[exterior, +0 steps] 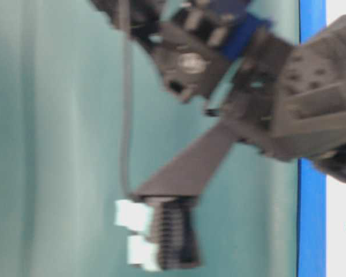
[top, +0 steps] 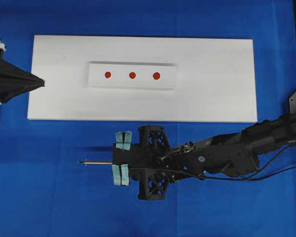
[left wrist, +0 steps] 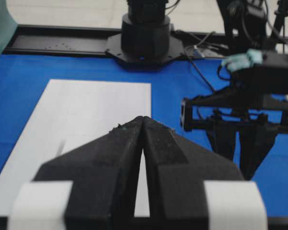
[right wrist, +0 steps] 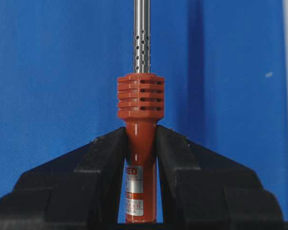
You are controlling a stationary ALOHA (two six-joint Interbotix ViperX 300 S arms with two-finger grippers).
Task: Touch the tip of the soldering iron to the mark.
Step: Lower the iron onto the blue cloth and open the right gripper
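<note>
Pointing left over the blue mat (top: 49, 197), the soldering iron (right wrist: 140, 143) was clamped by its orange-red handle between the right gripper (right wrist: 140, 158) jaws. Its tip (top: 79, 161) hung over bare mat, just below the white board (top: 212, 74), well apart from three red marks (top: 132, 75). At the board's left edge, the left gripper (left wrist: 142, 120) sat clenched, empty.
</note>
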